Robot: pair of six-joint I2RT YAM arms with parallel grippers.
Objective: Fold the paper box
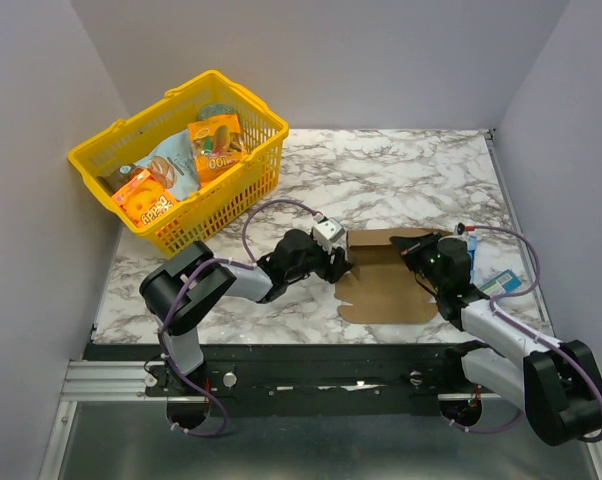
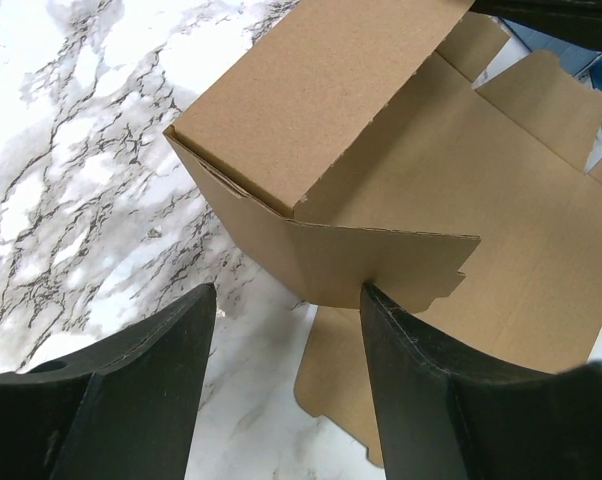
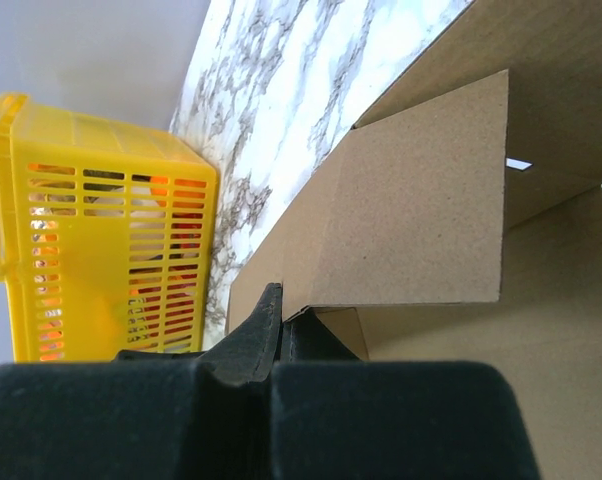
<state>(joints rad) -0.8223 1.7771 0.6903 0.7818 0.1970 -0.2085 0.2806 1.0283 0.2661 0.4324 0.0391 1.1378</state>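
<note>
Paper box (image 1: 386, 288) half-raised, right side hidden beneath clenched right fingers (image 3: 256, 338); left fingers (image 2: 171, 345) spread apart at its corner.

Left arm (image 1: 236, 280) and right arm (image 1: 491, 325) both bend low, reaching inward toward each other. Left jaws stand apart; right jaws are pressed fully together.

We count one cardboard box (image 1: 386, 288), one yellow basket (image 1: 218, 205) holding at least three snack packs (image 1: 215, 133), one blue packet (image 1: 501, 283), and two grippers: left gripper (image 1: 339, 263), right gripper (image 1: 411, 251).
</note>
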